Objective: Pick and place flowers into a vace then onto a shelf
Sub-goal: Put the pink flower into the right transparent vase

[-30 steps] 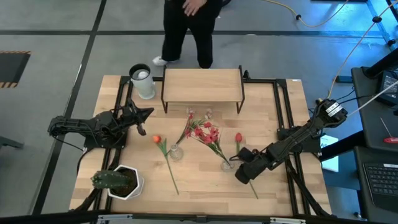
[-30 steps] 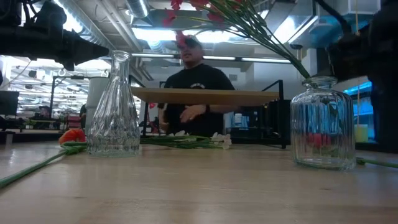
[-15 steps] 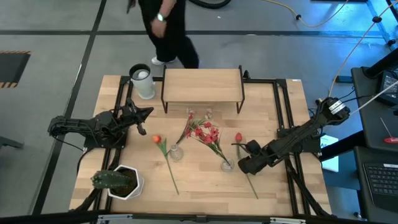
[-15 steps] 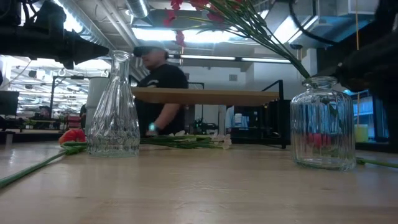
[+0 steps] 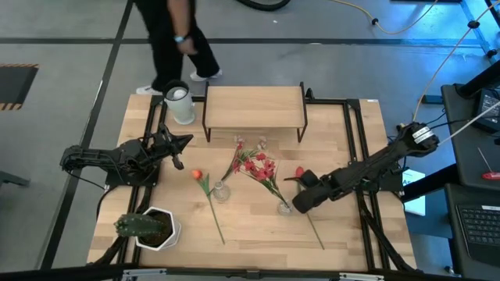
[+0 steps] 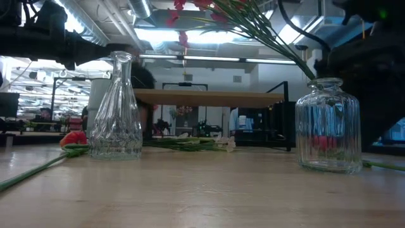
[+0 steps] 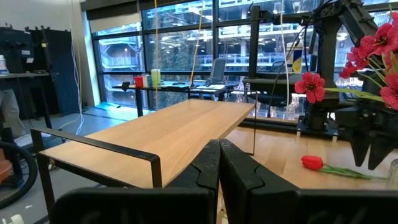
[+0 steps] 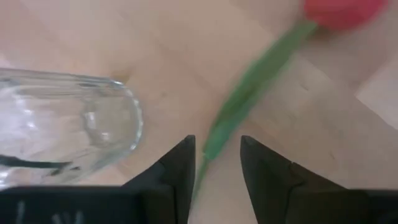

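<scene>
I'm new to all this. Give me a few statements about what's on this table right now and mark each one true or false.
1. The right tool straddles the stem of the red tulip lying on the table. True.
2. The shelf holds a vase of flowers. False: its board is bare.
3. The spray of small red blossoms stands in the round glass jar. True.
4. The left tool is gripping the orange tulip. False: it is shut on nothing, and the tulip lies on the table.
5. The narrow glass vase is full of flowers. False: it is empty.

Grey floor (image 5: 62, 31), tall windows (image 7: 180, 50), ceiling lights (image 6: 209, 35).
</scene>
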Available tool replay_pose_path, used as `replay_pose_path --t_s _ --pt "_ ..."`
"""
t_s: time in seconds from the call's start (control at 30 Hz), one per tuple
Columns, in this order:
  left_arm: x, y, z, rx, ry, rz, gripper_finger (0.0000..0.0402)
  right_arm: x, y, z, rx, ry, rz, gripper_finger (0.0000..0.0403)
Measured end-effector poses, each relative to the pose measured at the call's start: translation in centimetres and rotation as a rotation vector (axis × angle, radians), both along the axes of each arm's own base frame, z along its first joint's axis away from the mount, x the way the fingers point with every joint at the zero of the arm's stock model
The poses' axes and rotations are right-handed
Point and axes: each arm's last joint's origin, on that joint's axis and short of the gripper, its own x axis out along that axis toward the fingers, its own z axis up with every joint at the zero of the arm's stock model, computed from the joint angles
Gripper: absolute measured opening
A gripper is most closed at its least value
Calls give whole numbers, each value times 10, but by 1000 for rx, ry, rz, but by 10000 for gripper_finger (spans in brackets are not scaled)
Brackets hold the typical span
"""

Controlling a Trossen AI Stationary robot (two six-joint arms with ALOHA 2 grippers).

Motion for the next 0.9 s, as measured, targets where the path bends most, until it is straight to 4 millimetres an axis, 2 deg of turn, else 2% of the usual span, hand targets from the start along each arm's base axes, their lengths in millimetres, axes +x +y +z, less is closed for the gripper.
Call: replay_pose_path --t_s 0.1,0.57,0.9 --pt "0 0 0 0 0 0 4 5 1 -3 -15 -22 56 130" --pt "0 0 0 0 1 1 4 13 0 -26 -70 46 21 129" --pt "0 0 0 -1 0 8 4 7 -2 -18 -36 54 -18 129"
